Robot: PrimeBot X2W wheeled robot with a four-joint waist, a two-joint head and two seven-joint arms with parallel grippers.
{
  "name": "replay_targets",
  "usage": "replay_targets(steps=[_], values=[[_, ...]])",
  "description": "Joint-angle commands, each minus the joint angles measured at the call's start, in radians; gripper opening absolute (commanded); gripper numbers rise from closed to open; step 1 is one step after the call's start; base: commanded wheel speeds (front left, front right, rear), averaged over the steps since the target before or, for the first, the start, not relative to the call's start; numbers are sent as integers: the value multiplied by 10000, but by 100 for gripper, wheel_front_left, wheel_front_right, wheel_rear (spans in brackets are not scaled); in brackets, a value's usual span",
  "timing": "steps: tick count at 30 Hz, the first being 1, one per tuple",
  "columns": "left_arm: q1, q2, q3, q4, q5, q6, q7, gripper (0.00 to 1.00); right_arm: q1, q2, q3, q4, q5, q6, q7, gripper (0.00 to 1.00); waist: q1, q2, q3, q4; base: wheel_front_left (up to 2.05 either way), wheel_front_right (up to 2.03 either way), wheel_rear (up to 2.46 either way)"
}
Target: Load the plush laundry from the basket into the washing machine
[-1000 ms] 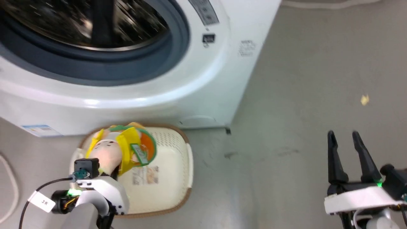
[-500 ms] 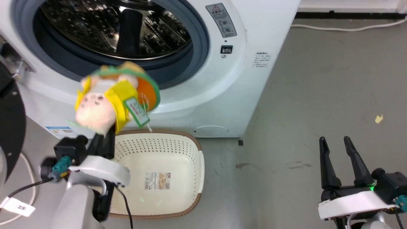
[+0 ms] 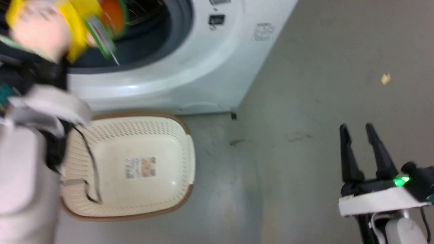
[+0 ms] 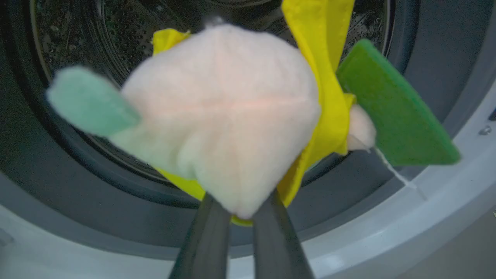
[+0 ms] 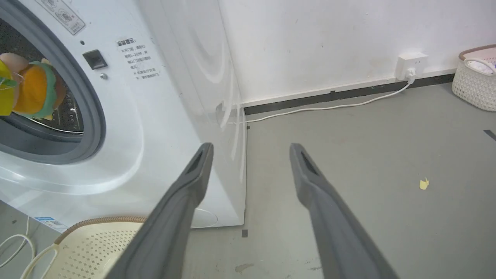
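1. At the mouth of the washing machine (image 3: pixel 203 67), my left tool (image 4: pixel 242 211) is pinched narrow on the plush laundry (image 4: pixel 221 116), gripping the underside of its pale pink head.
2. The doll hangs in the air just before the grey rubber ring (image 4: pixel 407 58). Its long axis runs roughly along my fingers toward the steel drum (image 4: pixel 116 38) straight ahead.
3. The basket (image 3: pixel 183 200) sits on the floor below.
4. My right tool (image 3: pixel 356 127) hovers spread wide, holding nothing, well apart from the opening.
5. I judge the left arm should push straight forward past the ring, then release.

Left hand (image 4: pixel 241 209) clamped, right hand (image 5: pixel 251 147) spread
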Motion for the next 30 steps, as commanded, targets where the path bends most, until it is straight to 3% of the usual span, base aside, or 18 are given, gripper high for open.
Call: replay_targets(steps=[1, 9, 15, 22, 29, 30], values=[[-351, 107, 65, -43, -64, -75, 163, 0, -180, -6, -46, -76, 125, -7, -46, 100, -1, 0, 709, -602, 0, 0, 0], [-3300, 1476, 230, 1095, -443, -400, 2850, 0, -812, -6, 314, 32, 995, -7, -46, 100, -1, 0, 2063, -1463, 0, 0, 0], [-5231, 2472, -299, 2577, 73, -525, 4265, 0, -1149, -6, 552, 78, 1435, -7, -46, 100, -1, 0, 2635, -1909, 0, 0, 0], [-6621, 2834, -851, 4009, 585, -481, 5154, 0, -1364, -6, 714, -2, 1562, -7, -46, 100, -1, 0, 2890, -2047, 0, 0, 0], [-7188, 2762, -1209, 4929, 679, -515, 5215, 0, -1513, -6, 604, -246, 1500, -7, -46, 100, -1, 0, 2926, -1953, 0, 0, 0], [-7202, 2708, -1258, 5020, 661, -528, 5140, 33, -1515, -6, 569, -249, 1475, -7, -46, 100, -1, 0, 2901, -1910, 0, 0, 0]])
